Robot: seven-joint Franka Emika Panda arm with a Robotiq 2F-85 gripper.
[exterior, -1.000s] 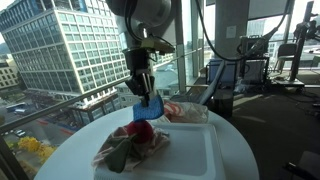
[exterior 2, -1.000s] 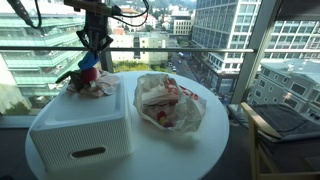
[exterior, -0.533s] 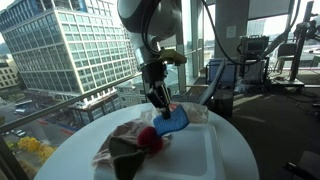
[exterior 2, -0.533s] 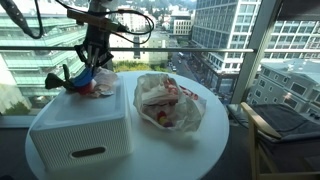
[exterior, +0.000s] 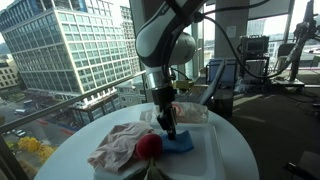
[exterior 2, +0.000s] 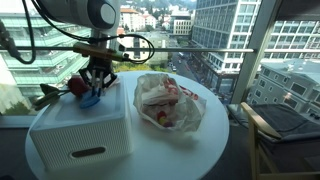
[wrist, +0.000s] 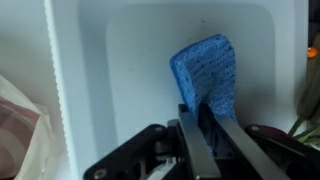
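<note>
My gripper [wrist: 202,118] is shut on a blue cloth [wrist: 207,70] and holds it low over the top of a white box [wrist: 130,60]. In an exterior view the gripper [exterior: 168,128] stands over the box top [exterior: 205,160] with the blue cloth [exterior: 180,142] touching it. A red ball-like thing [exterior: 148,146] and a crumpled pale pink and white cloth [exterior: 118,147] lie right beside it on the box. In an exterior view the gripper [exterior 2: 94,85] is at the far end of the box [exterior 2: 80,135], with the blue cloth [exterior 2: 90,98] under it.
The box sits on a round white table [exterior 2: 190,150]. A crinkled plastic bag with red and white contents [exterior 2: 165,102] lies on the table beside the box; it also shows in an exterior view [exterior: 190,112]. Glass walls and a railing stand behind. A chair [exterior 2: 275,125] stands by the table.
The gripper has moved with the blue cloth away from the pink cloth pile and down onto the bare box top. The red thing and the pink cloth now lie right beside it.
</note>
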